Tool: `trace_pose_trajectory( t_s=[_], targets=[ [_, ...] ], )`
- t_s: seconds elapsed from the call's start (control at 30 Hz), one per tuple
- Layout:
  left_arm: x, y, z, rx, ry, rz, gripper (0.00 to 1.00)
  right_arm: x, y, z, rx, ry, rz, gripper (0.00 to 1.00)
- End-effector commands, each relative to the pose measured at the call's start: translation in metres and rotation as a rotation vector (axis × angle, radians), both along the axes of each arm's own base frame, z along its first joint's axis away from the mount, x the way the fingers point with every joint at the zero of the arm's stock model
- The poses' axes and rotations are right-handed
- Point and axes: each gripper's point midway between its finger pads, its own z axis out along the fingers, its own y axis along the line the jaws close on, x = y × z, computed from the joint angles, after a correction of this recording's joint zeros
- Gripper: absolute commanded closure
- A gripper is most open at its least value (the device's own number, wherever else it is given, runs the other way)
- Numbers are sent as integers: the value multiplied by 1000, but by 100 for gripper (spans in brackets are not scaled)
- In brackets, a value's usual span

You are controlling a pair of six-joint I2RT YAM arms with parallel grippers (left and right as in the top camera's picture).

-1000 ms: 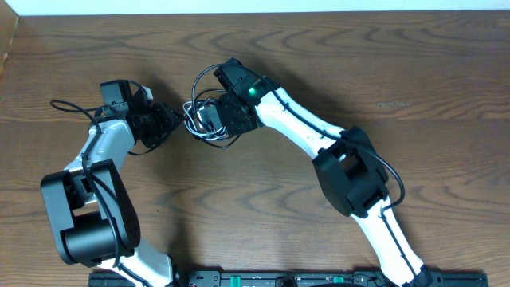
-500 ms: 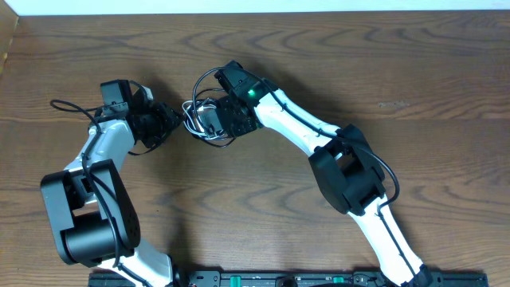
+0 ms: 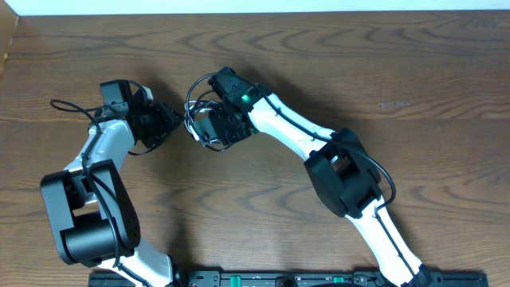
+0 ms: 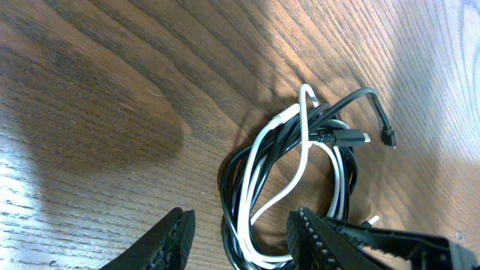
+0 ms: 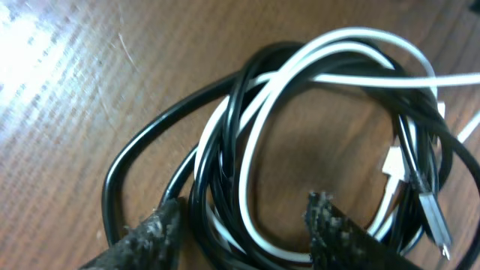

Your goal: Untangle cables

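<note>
Dark wood surface (image 3: 358,56), cables (image 5: 217,161) bunched at 10 o'clock from centre, between the arms. Left pincer (image 4: 240,225) and right pincer (image 5: 244,217) are both half-wide, straddling the coil without pinching it. I'd grab one strand each and pull apart slowly. From the left wrist, the coil runs 1-to-7 o'clock, one plug pointing at 3.

worktop (image 3: 398,64): dark wood, clear grain, smooth, faint sheen. cables (image 5: 214,161): smooth glossy plastic sheaths. pads (image 5: 328,225) of right claw (image 5: 244,225): rough, grainy, matt.
</note>
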Motion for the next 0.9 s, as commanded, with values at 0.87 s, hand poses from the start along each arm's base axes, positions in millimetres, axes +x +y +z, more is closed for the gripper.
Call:
trace_pose_trajectory(
  t_s=[0.87],
  targets=[
    [-6, 27, 2, 24, 29, 82, 48, -58, -12, -39, -73, 464, -298, 78]
  ],
)
